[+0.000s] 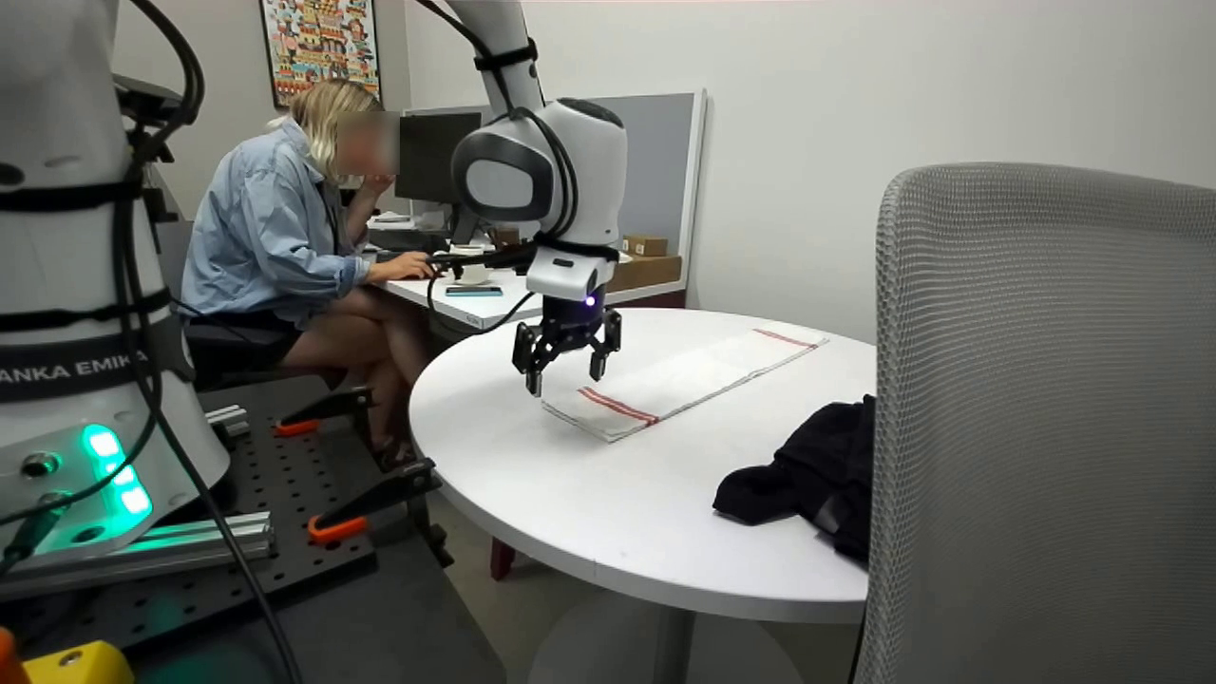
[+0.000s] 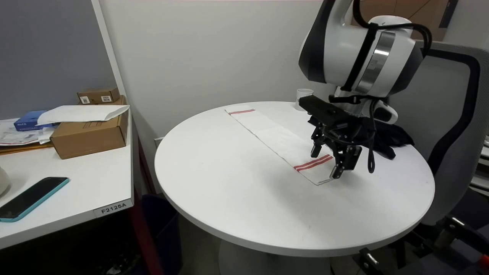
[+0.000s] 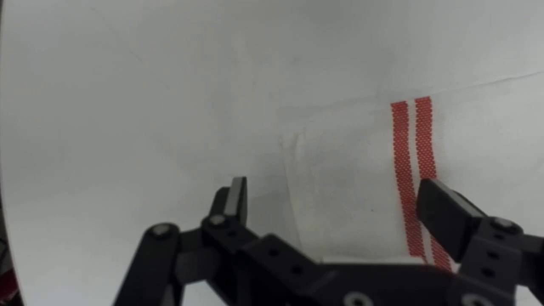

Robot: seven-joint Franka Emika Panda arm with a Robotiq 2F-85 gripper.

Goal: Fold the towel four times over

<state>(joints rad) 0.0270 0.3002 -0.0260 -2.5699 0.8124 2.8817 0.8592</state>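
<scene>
While the pincer (image 1: 565, 383) hangs spread wide at one striped end, gripping nothing, the towel (image 2: 280, 139) lies in a long flat strip on the surface (image 2: 229, 187); I'd guess it's folded lengthwise, with crosswise folds left to do.

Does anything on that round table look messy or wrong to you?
Only the black cloth: it lies crumpled near the edge of the round table, which looks untidy beside the towel, laid flat in a long strip. I see no spill or damage.
</scene>
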